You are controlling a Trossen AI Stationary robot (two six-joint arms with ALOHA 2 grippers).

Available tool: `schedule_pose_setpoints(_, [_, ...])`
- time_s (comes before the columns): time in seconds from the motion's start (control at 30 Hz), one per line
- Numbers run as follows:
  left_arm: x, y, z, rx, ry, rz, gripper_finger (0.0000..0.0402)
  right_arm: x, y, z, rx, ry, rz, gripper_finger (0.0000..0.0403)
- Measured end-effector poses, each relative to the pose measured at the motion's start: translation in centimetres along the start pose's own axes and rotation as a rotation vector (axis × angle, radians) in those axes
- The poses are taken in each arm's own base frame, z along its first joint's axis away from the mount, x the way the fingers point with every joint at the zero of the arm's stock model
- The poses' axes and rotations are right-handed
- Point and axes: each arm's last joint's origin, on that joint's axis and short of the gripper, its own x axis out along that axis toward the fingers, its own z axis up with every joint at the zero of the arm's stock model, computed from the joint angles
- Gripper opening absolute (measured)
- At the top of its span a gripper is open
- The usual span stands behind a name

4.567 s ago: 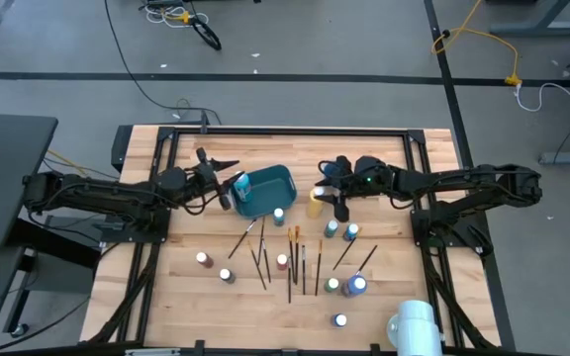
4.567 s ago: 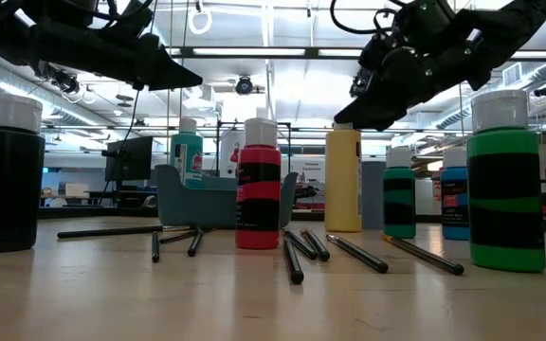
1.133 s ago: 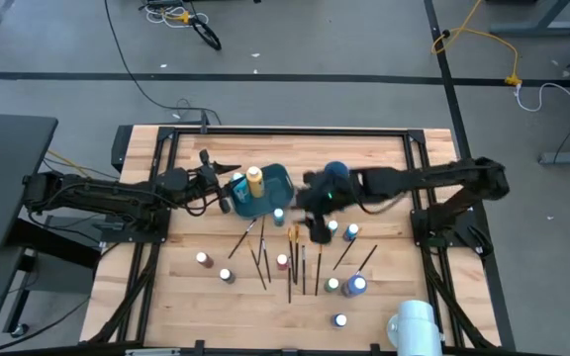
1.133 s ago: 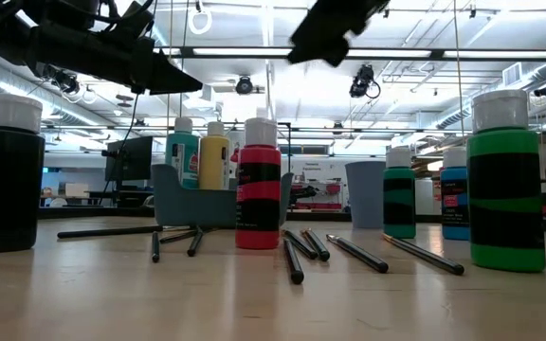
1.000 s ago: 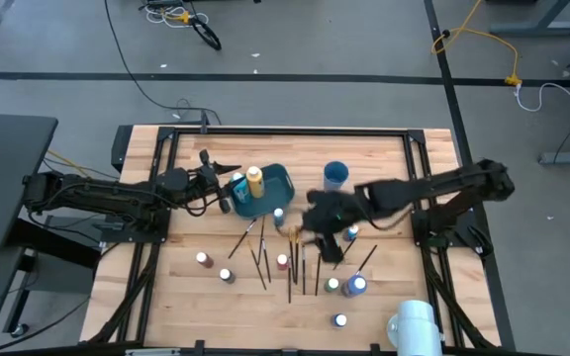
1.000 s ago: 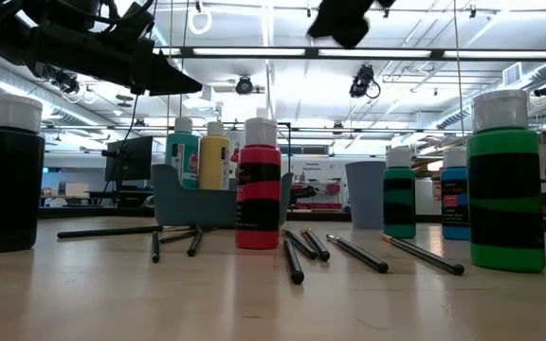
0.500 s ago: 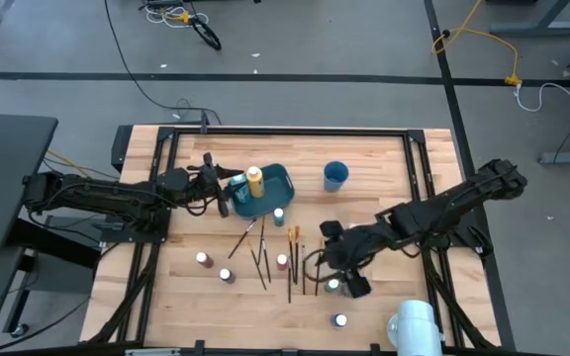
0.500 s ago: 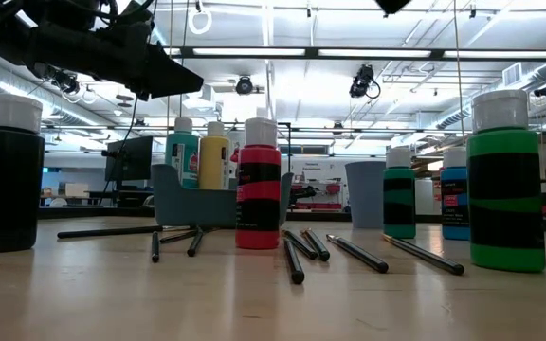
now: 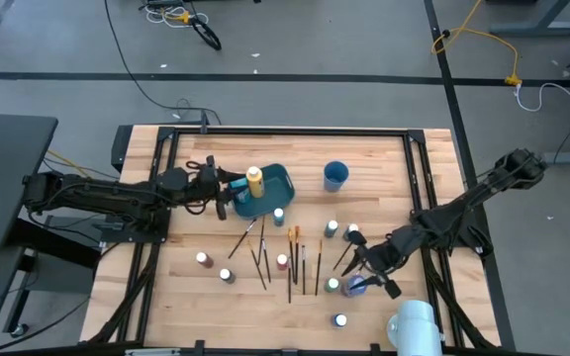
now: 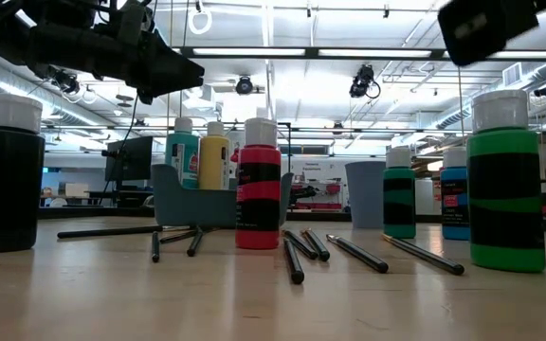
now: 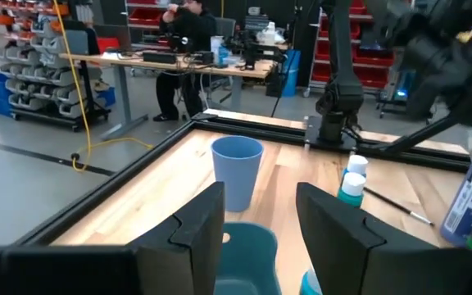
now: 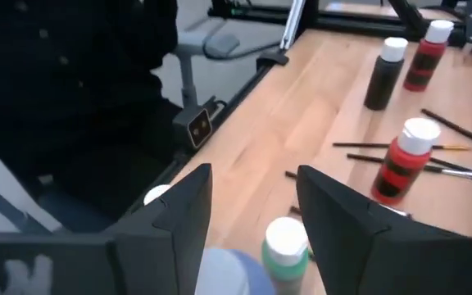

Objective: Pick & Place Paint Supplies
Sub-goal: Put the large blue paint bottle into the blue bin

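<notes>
Right gripper [image 9: 372, 269] hung low over the near right part of the table [image 9: 384, 168], fingers apart and holding nothing, right above a green bottle [image 9: 332, 285] and a blue-purple bottle [image 9: 356, 286] standing side by side (the right wrist view showed the green bottle's white cap [image 12: 286, 238] between the two fingers, not clamped). Left gripper [image 9: 228, 188] waited at the left edge of the teal bin [image 9: 277, 184], fingers apart, empty. A yellow bottle [image 9: 254, 180] and a teal bottle [image 10: 186, 152] stood inside the bin. Blue cup [image 9: 335, 176] stood alone to the bin's right, well apart from it. Thin dark paintbrushes [image 9: 291, 262] lay scattered mid-table, a red bottle [image 9: 282, 262] among them. Two more bottles [image 9: 213, 267] stood at near left, another [image 9: 340, 320] close to the front edge, a pair [image 9: 341, 230] between cup and right gripper.
</notes>
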Motion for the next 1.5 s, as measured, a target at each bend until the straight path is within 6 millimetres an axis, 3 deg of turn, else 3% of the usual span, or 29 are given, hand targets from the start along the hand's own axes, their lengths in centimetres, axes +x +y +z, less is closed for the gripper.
schedule_pose_setpoints(0.23, [0.0, 0.0, 0.4, -0.045, -0.038, -0.005, 0.0163, -0.4, 0.2, -2.5, -0.003, -0.060, 0.045, 0.0181])
schedule_pose_setpoints(0.47, [0.0, -0.1, 0.4, -0.048, -0.039, -0.005, 0.0163, -0.4, 0.3, -2.9, -0.016, -0.065, 0.095, 0.0181])
schedule_pose_setpoints(0.8, [0.0, 0.0, 0.4, -0.064, -0.040, -0.005, 0.0163, 0.9, 0.0, -4.1, -0.057, -0.006, 0.037, 0.0180])
schedule_pose_setpoints(0.97, [0.0, 0.0, 0.4, -0.065, -0.042, -0.003, 0.0163, 1.5, 0.0, -4.0, -0.063, -0.048, 0.045, 0.0152])
schedule_pose_setpoints(1.1, [0.0, 0.0, 0.4, -0.065, -0.043, -0.001, 0.0163, 1.5, -0.1, -3.8, -0.058, -0.075, 0.046, 0.0109])
schedule_pose_setpoints(1.27, [0.0, 0.0, 0.4, -0.064, -0.043, -0.001, 0.0163, 0.8, -0.2, -2.3, -0.076, -0.203, 0.043, 0.0109])
schedule_pose_setpoints(1.5, [0.0, 0.0, 0.4, -0.064, -0.043, -0.001, 0.0163, -2.5, -0.2, 1.3, -0.187, -0.436, -0.001, 0.0109])
